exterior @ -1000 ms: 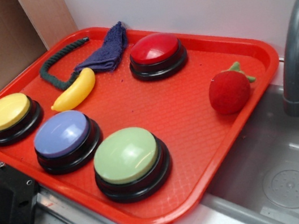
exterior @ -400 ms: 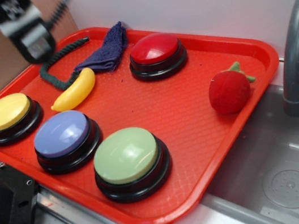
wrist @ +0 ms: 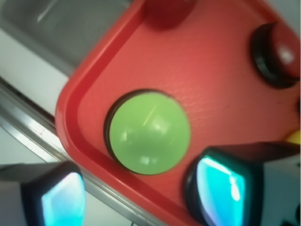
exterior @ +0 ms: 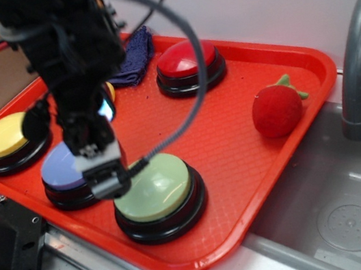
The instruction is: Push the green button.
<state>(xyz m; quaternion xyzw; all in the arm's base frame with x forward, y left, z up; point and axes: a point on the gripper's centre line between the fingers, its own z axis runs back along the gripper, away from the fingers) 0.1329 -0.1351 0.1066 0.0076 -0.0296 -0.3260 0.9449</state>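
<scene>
Claw (exterior: 105, 179) open (holding nothing), pointing down, above left edge of green button (exterior: 153, 186).

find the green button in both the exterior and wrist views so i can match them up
Exterior: the green button sits at the tray's near edge, lower centre, just right of the gripper.
Wrist: it is centre frame, near the tray's corner.
Shared landmark: the red button, far on the tray in exterior, upper right in wrist.
</scene>
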